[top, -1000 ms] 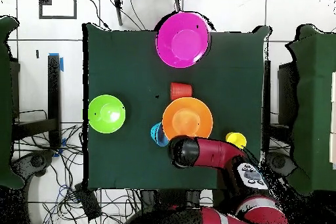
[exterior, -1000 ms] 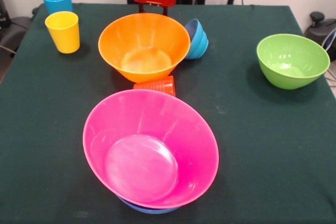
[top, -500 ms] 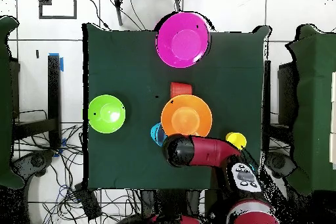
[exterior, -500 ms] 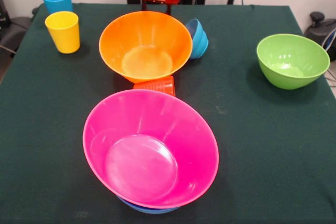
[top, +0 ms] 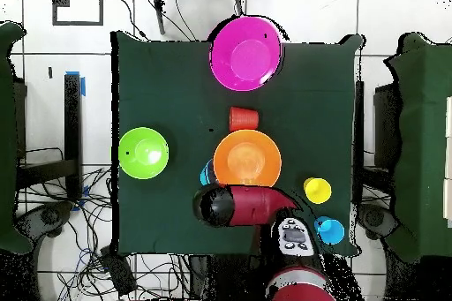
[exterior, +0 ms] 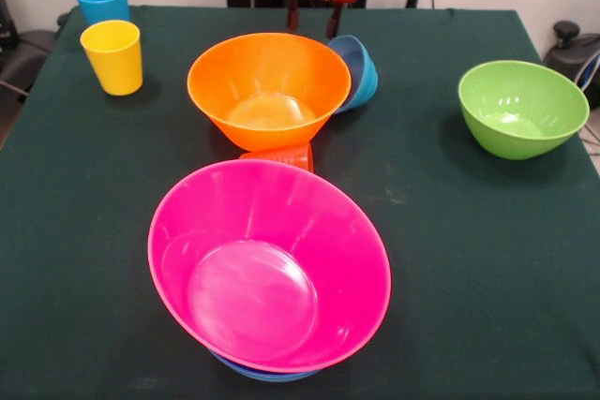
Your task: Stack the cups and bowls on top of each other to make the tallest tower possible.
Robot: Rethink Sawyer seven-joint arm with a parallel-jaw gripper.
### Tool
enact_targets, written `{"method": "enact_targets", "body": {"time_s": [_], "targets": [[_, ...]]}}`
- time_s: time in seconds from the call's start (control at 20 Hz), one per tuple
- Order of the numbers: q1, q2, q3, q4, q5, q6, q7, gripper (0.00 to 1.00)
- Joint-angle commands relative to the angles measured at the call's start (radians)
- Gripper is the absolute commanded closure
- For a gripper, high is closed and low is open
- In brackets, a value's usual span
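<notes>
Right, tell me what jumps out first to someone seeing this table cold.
The big pink bowl fills the near middle of the front view, nested on a blue bowl whose rim peeks out beneath. Behind it sits the large orange bowl, with an orange-red ribbed cup wedged between the two. A green bowl stands alone to the right, and the claw hangs at the far edge behind the orange bowl.
</notes>
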Motion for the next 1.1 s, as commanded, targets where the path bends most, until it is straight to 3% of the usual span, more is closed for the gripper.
{"method": "enact_targets", "body": {"time_s": [0.05,0.3,0.6,1.1], "targets": [[0.098,0.051,-0.007,0.026,0.054,-0.11,0.248,0.0],[0.128,0.082,-0.015,0.024,0.068,-0.154,0.277,0.0],[0.171,0.078,-0.036,0.02,0.092,-0.131,0.303,0.0],[0.166,0.063,-0.028,0.033,0.12,-0.119,0.298,0.0]]}}
